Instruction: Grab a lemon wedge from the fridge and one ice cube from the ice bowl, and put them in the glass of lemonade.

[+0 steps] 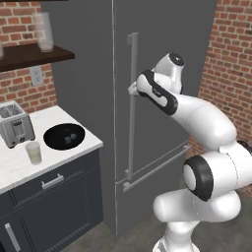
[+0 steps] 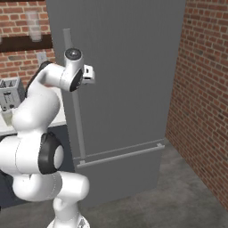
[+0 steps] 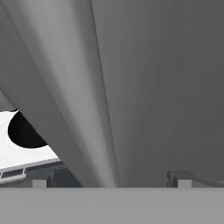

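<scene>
While the white arm reaches forward from its base, the claw [image 1: 132, 90] sits right up against the long vertical handle [image 1: 132, 106] of the fridge [image 1: 162, 29], jaws spread wide with the bar between them and not clamped on it. The fridge door is shut, so I cannot see the lemon wedge. Off to the left, on the white counter [image 1: 19, 167], the glass of lemonade [image 1: 34, 152] stands nearest the front edge, the ice bowl [image 1: 64, 136] just behind it, and a toaster [image 1: 15, 123] beside them.
</scene>
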{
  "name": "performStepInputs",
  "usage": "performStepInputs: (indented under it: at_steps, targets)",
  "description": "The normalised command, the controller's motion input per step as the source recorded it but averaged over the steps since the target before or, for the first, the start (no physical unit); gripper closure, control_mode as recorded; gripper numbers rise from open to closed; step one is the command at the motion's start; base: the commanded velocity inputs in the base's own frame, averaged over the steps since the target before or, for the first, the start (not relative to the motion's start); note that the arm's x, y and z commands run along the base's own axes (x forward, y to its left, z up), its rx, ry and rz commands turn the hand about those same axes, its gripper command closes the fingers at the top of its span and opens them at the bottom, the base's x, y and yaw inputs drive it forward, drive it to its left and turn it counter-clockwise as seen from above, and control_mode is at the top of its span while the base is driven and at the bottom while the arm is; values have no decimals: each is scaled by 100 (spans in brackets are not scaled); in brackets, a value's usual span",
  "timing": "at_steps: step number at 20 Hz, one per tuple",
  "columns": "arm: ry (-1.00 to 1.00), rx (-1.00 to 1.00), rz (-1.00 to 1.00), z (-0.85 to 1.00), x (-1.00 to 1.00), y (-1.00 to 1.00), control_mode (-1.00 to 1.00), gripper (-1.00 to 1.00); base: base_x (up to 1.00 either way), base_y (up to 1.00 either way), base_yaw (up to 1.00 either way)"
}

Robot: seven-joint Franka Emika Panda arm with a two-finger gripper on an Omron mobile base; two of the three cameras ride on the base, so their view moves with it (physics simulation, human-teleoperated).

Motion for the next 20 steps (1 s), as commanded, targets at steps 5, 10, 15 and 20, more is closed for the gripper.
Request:
performStepInputs:
  at_steps: [5, 10, 15, 20]
  targets:
    - [0, 0, 10, -2, 6, 1, -100, -100, 0, 0, 0]
    - [0, 0, 8, 0, 0, 10, -100, -100, 0, 0, 0]
    - [0, 0, 8, -6, 5, 28, -100, -100, 0, 0, 0]
    - [0, 0, 6, -13, 32, 24, -100, -100, 0, 0, 0]
